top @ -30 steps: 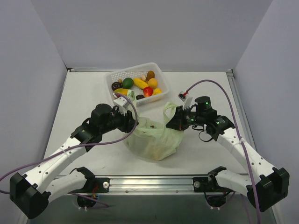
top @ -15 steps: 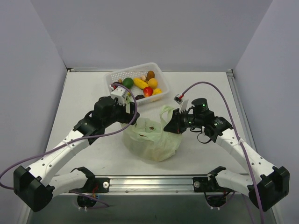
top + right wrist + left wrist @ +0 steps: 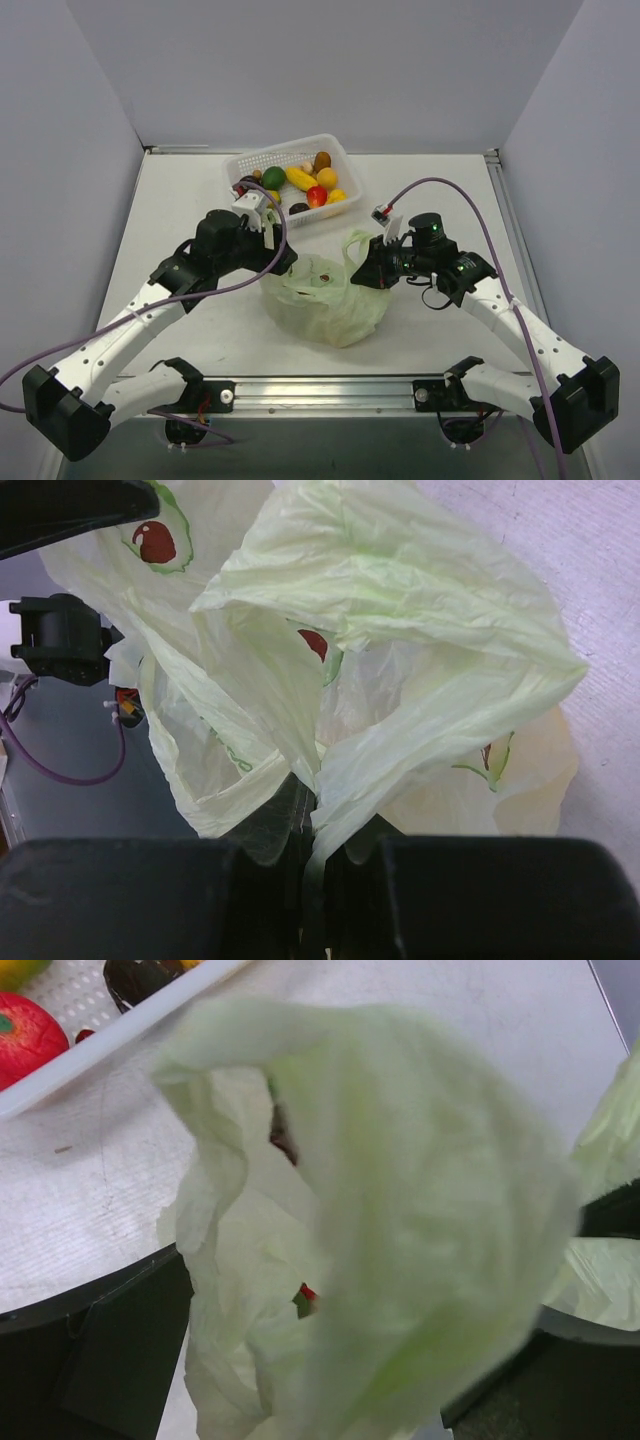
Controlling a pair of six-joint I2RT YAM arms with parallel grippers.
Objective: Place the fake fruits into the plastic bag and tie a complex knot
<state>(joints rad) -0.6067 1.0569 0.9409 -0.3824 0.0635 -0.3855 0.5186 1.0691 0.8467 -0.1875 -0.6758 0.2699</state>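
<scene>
- Where the plastic bag sags between the two arms, the left gripper sits at its left rim. In the wrist view the jaws stand wide, with blurred film draped across the gap. No pinch is visible.
- Just beyond the left gripper's fingertips, the fake fruits are heaped in the white basket. They look glossy and hard, so are likely slippery. My guess is to grip across the middle of one fruit at a time.
- Between the grippers, the bag rests on the table with its mouth partly lifted. The film is thin and crinkled, and probably very light, limp and easy to tear. It will likely collapse if either rim is released. I'd take hold at a gathered rim or a handle loop, not the belly.
- The right gripper has its fingers closed tight on a bunched fold of the bag's right rim, which fans upward from the pinch.
- Hard to make out:
  - A dark blot inside the mouth could be a fruit or an avocado print; I cannot tell which.
  - The left wrist view is mostly out-of-focus film.
  - The handle loops cannot be traced.
  - The bag's floor is hidden.
</scene>
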